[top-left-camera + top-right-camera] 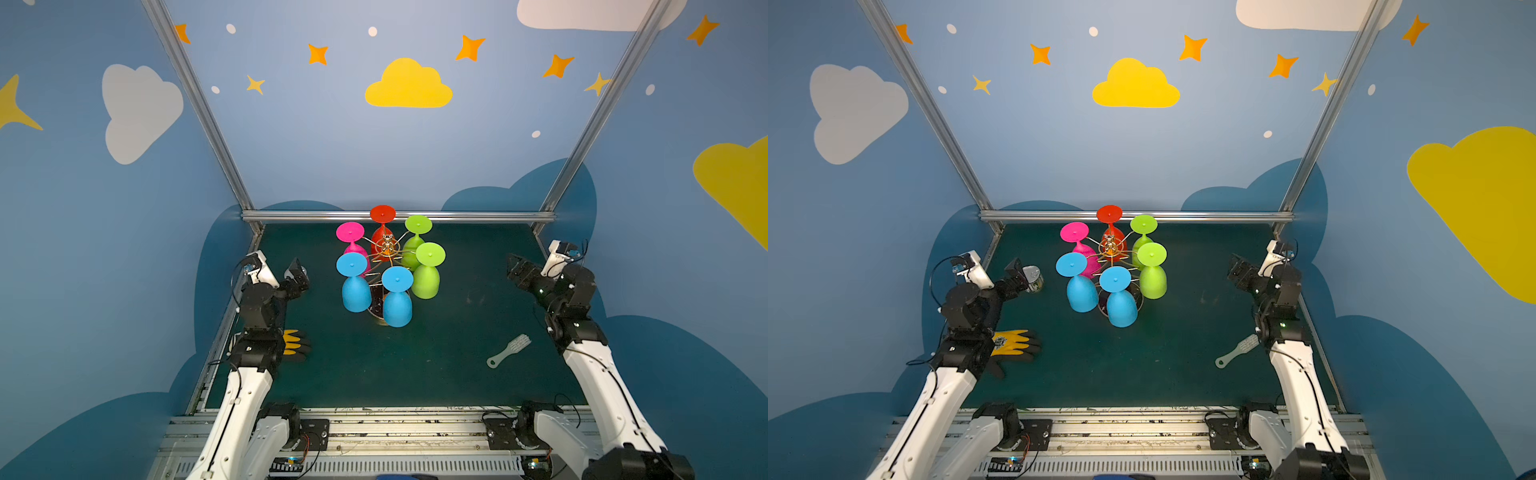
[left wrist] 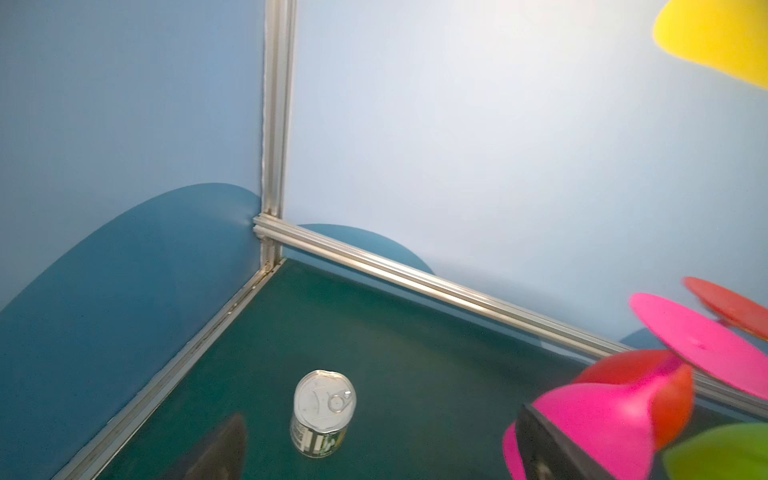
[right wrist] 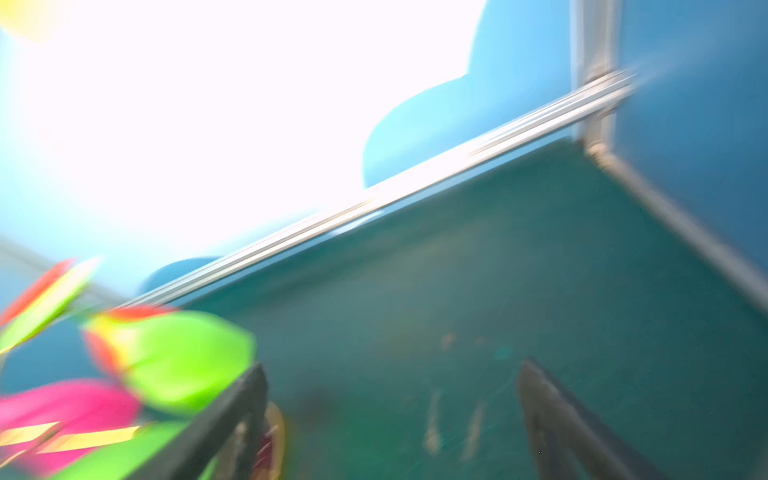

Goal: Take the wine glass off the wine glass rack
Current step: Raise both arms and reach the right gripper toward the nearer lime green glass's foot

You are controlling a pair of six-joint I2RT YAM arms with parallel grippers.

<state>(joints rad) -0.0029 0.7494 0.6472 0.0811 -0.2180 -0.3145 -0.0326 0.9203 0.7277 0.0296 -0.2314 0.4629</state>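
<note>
Six coloured wine glasses (image 1: 397,297) hang foot-up on the wine glass rack (image 1: 386,249), which stands between both grippers and well apart from each. Probably plastic: light, stiff, slick. The green wine glass (image 1: 427,276) is nearest the right gripper (image 1: 514,269). Grip its bowl or stem and slide it out along the wire. Neighbours crowd it, and the rack may tip. Right gripper is wide open and empty. Left gripper (image 1: 297,272) is the same, with a can (image 2: 324,415) just ahead. Glove (image 1: 1013,343) and brush (image 1: 509,351) lie behind the grippers.

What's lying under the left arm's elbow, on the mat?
A yellow-and-black work glove lies on the green mat, fingers toward the middle. The left arm covers its cuff end, so that part cannot be seen.
</note>
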